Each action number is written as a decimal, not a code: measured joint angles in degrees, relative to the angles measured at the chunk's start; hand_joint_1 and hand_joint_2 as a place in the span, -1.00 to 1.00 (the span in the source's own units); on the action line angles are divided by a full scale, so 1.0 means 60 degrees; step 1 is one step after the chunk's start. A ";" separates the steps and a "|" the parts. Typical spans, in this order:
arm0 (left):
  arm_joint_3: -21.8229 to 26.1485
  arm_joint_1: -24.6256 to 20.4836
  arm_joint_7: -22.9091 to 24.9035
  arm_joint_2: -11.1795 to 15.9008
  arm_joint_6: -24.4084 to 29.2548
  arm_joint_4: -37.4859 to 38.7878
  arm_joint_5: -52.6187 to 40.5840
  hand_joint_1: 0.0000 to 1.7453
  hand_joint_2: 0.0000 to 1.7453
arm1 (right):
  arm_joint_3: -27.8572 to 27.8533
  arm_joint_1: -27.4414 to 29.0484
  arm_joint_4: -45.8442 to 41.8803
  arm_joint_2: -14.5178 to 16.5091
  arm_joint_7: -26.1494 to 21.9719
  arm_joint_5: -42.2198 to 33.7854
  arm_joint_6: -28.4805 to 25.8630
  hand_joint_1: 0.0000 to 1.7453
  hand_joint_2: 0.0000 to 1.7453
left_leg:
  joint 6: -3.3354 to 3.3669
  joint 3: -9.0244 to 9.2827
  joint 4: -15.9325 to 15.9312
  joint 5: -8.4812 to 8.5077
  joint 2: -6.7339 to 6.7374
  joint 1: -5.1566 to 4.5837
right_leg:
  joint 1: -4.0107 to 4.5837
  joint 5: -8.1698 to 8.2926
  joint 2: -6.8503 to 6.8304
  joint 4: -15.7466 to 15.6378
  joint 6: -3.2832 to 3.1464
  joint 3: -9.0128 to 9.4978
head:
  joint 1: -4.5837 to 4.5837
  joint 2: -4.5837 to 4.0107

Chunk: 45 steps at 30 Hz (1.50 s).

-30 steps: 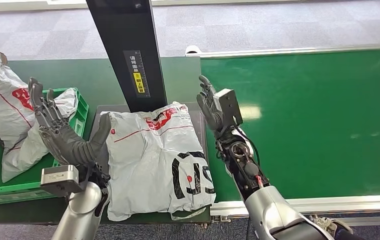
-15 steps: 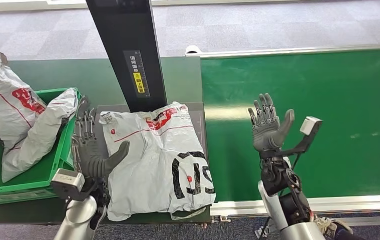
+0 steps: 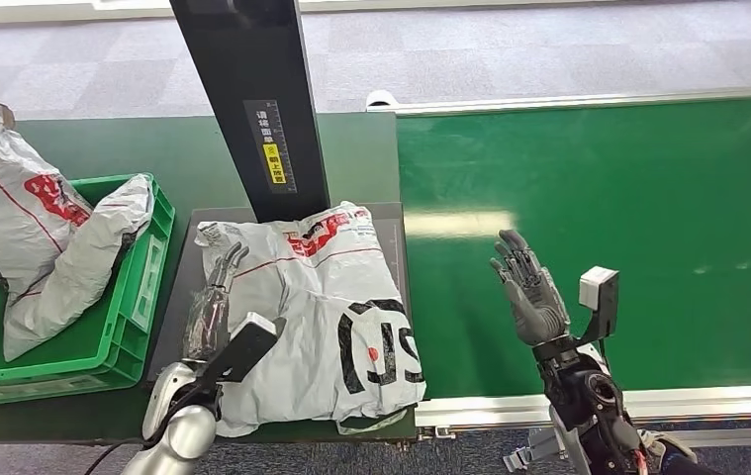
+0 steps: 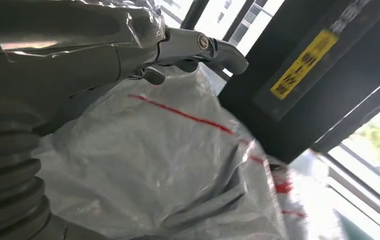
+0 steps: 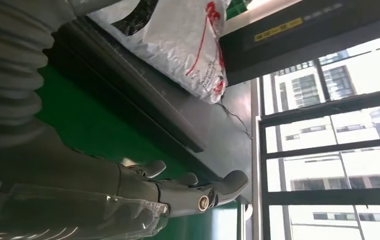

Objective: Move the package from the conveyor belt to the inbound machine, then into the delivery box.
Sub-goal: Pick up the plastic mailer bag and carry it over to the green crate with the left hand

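Grey package (image 3: 317, 317) just beside left hand (image 3: 215, 317) fingers (image 3: 223, 272).

Black post (image 3: 252, 99) blocks behind package (image 3: 317, 307), green crate (image 3: 143, 287) crowds its left, belt (image 3: 628, 218) open

The left robot hand (image 4: 127, 50) reached out with fingers (image 4: 218, 50) extended, holding nothing, just above the package (image 4: 142, 170) — a crinkled grey-white bag with a thin red line across it. Beyond stood a black post (image 4: 323, 85) bearing a yellow label (image 4: 305, 62) — bright windows behind.
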 joint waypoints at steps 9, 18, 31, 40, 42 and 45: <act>0.0224 -0.0080 0.1565 0.0035 -0.0244 0.0628 -0.2706 -1.00 1.00 | 0.0110 -0.0378 0.0173 0.0009 -0.0056 0.1903 -0.0511 -1.00 1.00 | 0.0001 -0.0002 0.0000 -0.0002 -0.0002 0.0000 | 0.0000 -0.0001 -0.0002 0.0000 0.0001 0.0000 | -0.0001 0.0000; 0.0377 -0.0162 0.0983 0.0024 -0.0559 0.0857 -0.2765 0.84 1.00 | 0.0116 -0.0377 0.0175 0.0061 -0.0060 0.2628 -0.0673 -1.00 1.00 | 0.0000 0.0009 0.0000 0.0001 -0.0001 0.0000 | 0.0000 0.0000 -0.0002 0.0000 0.0000 0.0010 | 0.0001 0.0000; 0.0561 -0.0106 -0.0163 -0.0097 -0.0467 0.0630 -0.1456 0.28 1.00 | -0.0022 -0.0375 0.0175 0.0158 -0.0188 0.3130 -0.0969 -1.00 0.50 | 0.0001 0.0005 0.0000 0.0000 -0.0002 0.0000 | 0.0000 -0.0001 -0.0002 0.0000 0.0001 0.0007 | 0.0000 0.0000; 0.0610 -0.0009 -0.0576 -0.0146 -0.0281 0.0362 -0.1057 1.00 1.00 | -0.0045 -0.0375 0.0175 0.0210 -0.0311 0.3437 -0.1046 -1.00 1.00 | 0.0000 0.0007 0.0000 0.0000 -0.0002 0.0000 | 0.0000 0.0000 -0.0001 0.0000 0.0000 0.0007 | 0.0001 0.0000; 0.0627 0.0034 -0.0803 -0.0168 -0.0085 0.0287 -0.0881 1.00 1.00 | -0.0057 -0.0375 0.0175 0.0222 -0.0345 0.3459 -0.1051 -1.00 1.00 | 0.0000 0.0006 0.0000 0.0000 -0.0001 0.0000 | 0.0000 -0.0001 -0.0001 0.0000 0.0001 0.0007 | 0.0001 0.0000; 0.0663 0.0070 -0.1144 -0.0203 0.0226 0.0108 -0.0581 1.00 1.00 | -0.0084 -0.0375 0.0175 0.0238 -0.0374 0.3512 -0.1053 -1.00 1.00 | 0.0000 0.0005 0.0000 0.0000 -0.0002 0.0000 | 0.0000 -0.0001 -0.0001 0.0000 0.0001 0.0006 | 0.0001 0.0000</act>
